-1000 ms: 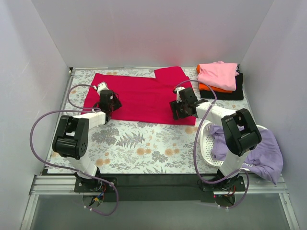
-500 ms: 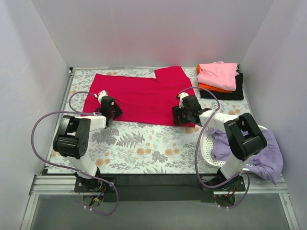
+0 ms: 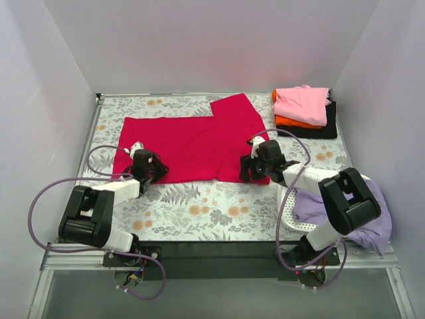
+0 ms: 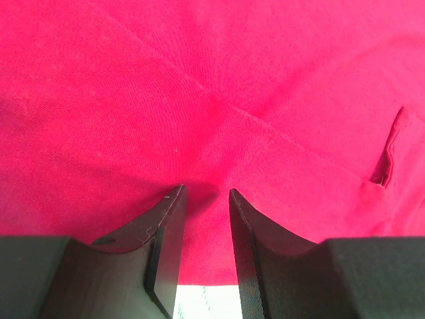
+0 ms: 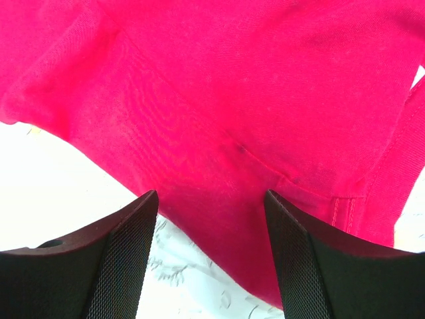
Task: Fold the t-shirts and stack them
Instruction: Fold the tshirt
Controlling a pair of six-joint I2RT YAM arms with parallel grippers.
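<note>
The large crimson-red t-shirt (image 3: 192, 139) lies spread flat on the floral table, one sleeve up at the back right. My left gripper (image 3: 154, 167) sits at its near left edge. In the left wrist view its jaws (image 4: 206, 193) stand a narrow gap apart over the red cloth (image 4: 212, 86), with the hem and table showing between them. My right gripper (image 3: 249, 169) sits at the near right corner. It is wide open (image 5: 211, 196) over the red hem (image 5: 219, 133) and holds nothing. Pink (image 3: 302, 103), orange (image 3: 290, 121) and black (image 3: 320, 130) tees are stacked at the back right.
A white mesh basket (image 3: 289, 199) stands at the near right with a lavender tee (image 3: 368, 212) draped over it, close to the right arm. White walls enclose the table on three sides. Cables loop beside both arms.
Both grippers have moved toward the near edge, and the red shirt has slid toward me with them. Its back edge now lies farther from the back wall.
</note>
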